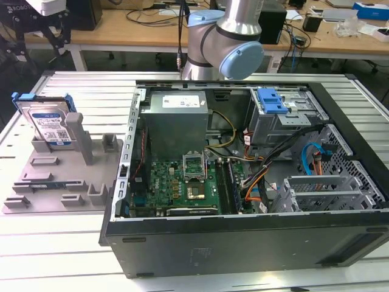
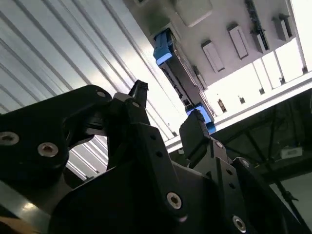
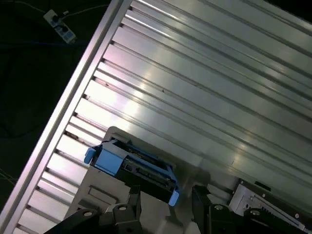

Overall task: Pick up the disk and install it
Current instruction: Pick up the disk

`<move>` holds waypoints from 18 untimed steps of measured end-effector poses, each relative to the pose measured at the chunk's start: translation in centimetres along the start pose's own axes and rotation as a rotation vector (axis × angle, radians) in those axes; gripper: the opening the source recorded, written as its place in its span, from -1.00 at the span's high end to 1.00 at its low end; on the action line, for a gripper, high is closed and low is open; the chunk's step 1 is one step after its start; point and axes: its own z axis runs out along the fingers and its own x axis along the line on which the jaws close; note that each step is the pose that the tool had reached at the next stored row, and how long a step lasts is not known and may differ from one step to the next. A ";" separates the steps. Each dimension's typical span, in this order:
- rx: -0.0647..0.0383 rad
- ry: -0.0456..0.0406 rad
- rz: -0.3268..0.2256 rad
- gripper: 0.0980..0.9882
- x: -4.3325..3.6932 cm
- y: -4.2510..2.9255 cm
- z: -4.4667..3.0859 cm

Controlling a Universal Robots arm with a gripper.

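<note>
My gripper (image 2: pixel 168 114) hangs close to the disk (image 3: pixel 139 165), fingers spread wide and, it seems, not touching it. The disk stands on edge in a grey stand (image 1: pixel 67 176).

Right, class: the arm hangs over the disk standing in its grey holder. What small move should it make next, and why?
Probably lower a little, straight toward the disk. It stands on edge in the grey holder; in both wrist views the jaws are open and not yet around it, so closing now would likely grip nothing.
</note>
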 end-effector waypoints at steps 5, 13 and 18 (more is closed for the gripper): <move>-0.001 0.0051 -0.125 0.00 0.00 0.00 0.01; 0.000 0.0142 -0.307 0.00 0.00 0.00 0.01; 0.003 0.0228 -0.452 0.00 0.00 0.00 0.03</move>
